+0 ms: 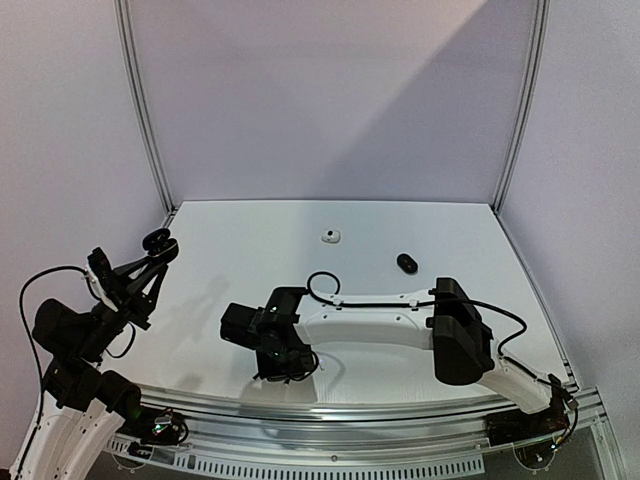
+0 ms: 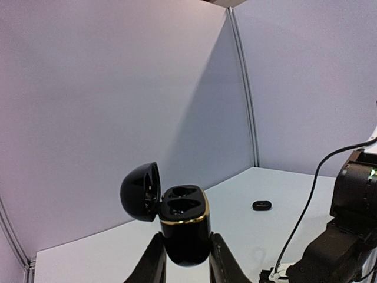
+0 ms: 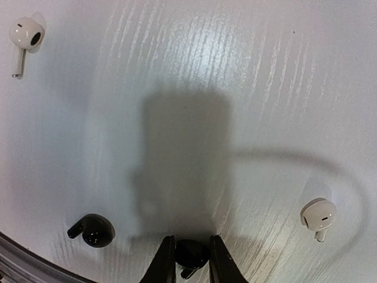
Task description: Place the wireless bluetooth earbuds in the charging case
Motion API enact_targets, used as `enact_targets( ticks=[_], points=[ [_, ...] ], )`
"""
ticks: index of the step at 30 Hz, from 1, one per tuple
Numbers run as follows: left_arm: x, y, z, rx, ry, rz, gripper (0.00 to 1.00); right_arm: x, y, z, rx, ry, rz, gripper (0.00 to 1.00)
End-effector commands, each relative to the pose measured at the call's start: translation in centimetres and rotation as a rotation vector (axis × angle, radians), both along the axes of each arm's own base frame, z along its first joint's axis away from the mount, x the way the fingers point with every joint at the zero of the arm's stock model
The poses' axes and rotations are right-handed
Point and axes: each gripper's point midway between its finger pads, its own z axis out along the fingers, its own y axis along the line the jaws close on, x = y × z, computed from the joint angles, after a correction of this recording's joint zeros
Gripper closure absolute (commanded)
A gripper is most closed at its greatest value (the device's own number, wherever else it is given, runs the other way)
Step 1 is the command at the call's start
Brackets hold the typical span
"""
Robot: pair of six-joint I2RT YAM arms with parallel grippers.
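Observation:
My left gripper (image 2: 185,259) is shut on a black charging case (image 2: 185,227) with a gold rim, held upright in the air with its lid (image 2: 141,191) swung open and both sockets bare. In the top view this gripper (image 1: 155,243) is raised at the far left. My right gripper (image 3: 189,259) points down at the table, its fingers pressed on either side of a black earbud (image 3: 191,253). Another black earbud (image 3: 91,230) lies to its left. Two white earbuds (image 3: 25,34) (image 3: 318,215) lie apart on the table. In the top view the right gripper (image 1: 283,368) hides the earbuds.
A small white case (image 1: 331,236) and a closed black case (image 1: 407,263) sit toward the back of the white table (image 1: 480,300). The table's near metal edge (image 3: 23,259) runs close to the right gripper. The right arm (image 2: 347,236) fills the left wrist view's right side.

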Motion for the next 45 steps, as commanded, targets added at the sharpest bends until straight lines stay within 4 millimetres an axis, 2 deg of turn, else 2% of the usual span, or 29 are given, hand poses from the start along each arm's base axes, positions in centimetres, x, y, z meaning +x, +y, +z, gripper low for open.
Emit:
enact_targets(
  ticks=[1, 3, 6, 8, 10, 12, 14, 17, 18, 20, 21, 27, 31, 34, 36, 39, 42, 45],
  points=[
    [-0.7, 0.0, 0.4, -0.017, -0.028, -0.013, 1.0, 0.2, -0.5, -0.7, -0.036, -0.038, 0.02, 0.94],
    [-0.7, 0.1, 0.4, -0.019, -0.027, -0.012, 1.0, 0.9, -0.4, 0.2, -0.019, -0.078, 0.022, 0.95],
    [-0.7, 0.1, 0.4, -0.018, -0.026, -0.01, 1.0, 2.5, -0.3, 2.9, 0.03, -0.164, 0.02, 0.98],
    [-0.7, 0.1, 0.4, -0.017, -0.025, -0.011, 1.0, 4.1, 0.0, 6.0, 0.081, -0.25, 0.026, 0.99],
    [-0.7, 0.1, 0.3, -0.017, -0.021, -0.006, 1.0, 5.7, 0.2, 9.8, 0.126, -0.358, 0.036, 1.0],
    [-0.6, 0.2, 0.3, -0.033, -0.003, -0.01, 1.0, 7.3, 0.6, 14.8, 0.186, -0.499, 0.064, 1.0],
    [-0.9, 0.1, 0.6, -0.032, -0.008, -0.021, 1.0, 8.3, 0.8, 20.7, 0.273, -0.619, 0.086, 1.0],
    [-1.6, -0.2, 1.6, -0.028, -0.036, -0.05, 1.0, 8.9, 1.5, 27.8, 0.378, -0.778, 0.168, 1.0],
    [-1.8, -0.4, 2.0, -0.024, -0.049, -0.061, 1.0, 8.9, 1.4, 30.6, 0.408, -0.838, 0.205, 1.0],
    [-2.5, -0.7, 3.0, -0.015, -0.085, -0.09, 1.0, 8.7, 1.7, 34.8, 0.482, -0.921, 0.255, 1.0],
    [-2.2, -1.1, 2.9, -0.002, -0.067, -0.107, 1.0, 8.3, 1.9, 37.0, 0.53, -0.957, 0.285, 1.0],
    [-3.9, -2.6, 3.4, 0.062, -0.134, -0.216, 1.0, 4.0, 3.9, 46.3, 0.673, -1.21, 0.549, 1.0],
    [-3.5, -2.4, 4.1, 0.047, -0.192, -0.188, 1.0, 1.9, 4.9, 48.8, 0.757, -1.284, 0.642, 1.0],
    [-1.5, -1.9, 5.0, 0.012, -0.165, -0.122, 1.0, 1.0, 5.2, 50.1, 0.823, -1.306, 0.666, 1.0],
    [0.3, -1.4, 5.4, -0.017, -0.123, -0.06, 1.0, 0.7, 5.7, 50.1, 0.812, -1.339, 0.706, 1.0],
    [2.6, -0.6, 5.5, -0.066, -0.066, 0.02, 1.0, 1.0, 6.5, 50.2, 0.787, -1.394, 0.717, 1.0],
    [2.6, -0.6, 6.3, -0.094, -0.125, 0.007, 1.0, 1.8, 7.4, 49.7, 0.752, -1.423, 0.75, 1.0],
    [3.2, -0.2, 6.4, -0.079, -0.125, 0.03, 1.0, 3.9, 7.8, 48.7, 0.815, -1.371, 0.759, 1.0]
  ],
)
